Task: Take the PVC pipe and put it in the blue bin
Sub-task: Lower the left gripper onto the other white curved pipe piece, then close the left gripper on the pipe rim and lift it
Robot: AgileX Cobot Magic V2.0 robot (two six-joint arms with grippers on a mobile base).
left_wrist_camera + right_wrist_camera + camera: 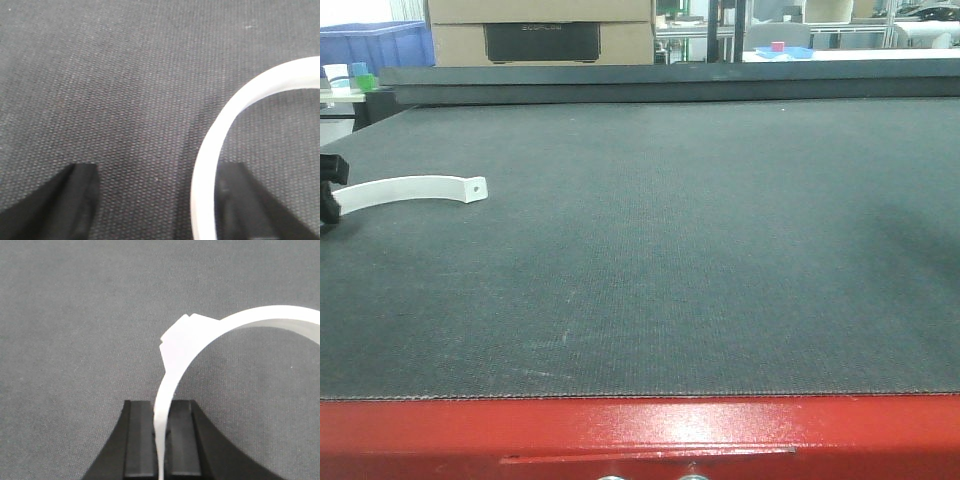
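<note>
The dark woven tabletop [720,250] is filling most of the front view. The blue bin [375,45] is sitting in the background beyond its far left corner, well apart from everything on the mat. The PVC pipe [410,188], a thin white curved piece with a small hole at its free end, is lying low over the tabletop near the left edge. Its other end is running into a black claw [328,190] at the picture's margin. I cannot tell from this view which arm that claw belongs to, or whether the pipe is resting on the mat or hanging just off it.

The right claw [160,405] is pinching the white strip edge-on, its two black fingers standing close together around it. The strip is rising out of the grip and curving away past a flat tab. The left claw [157,170] is standing wide open and gripping nothing. A white curve is passing through its gap, just beside the inner face of one finger. I cannot say whether both wrist views are showing the same piece.

As for progress, the grab is looking done on the right arm's side. The rest is waiting: the pipe is sitting nowhere near the bin, so the lifting, carrying across and releasing are all remaining.
</note>
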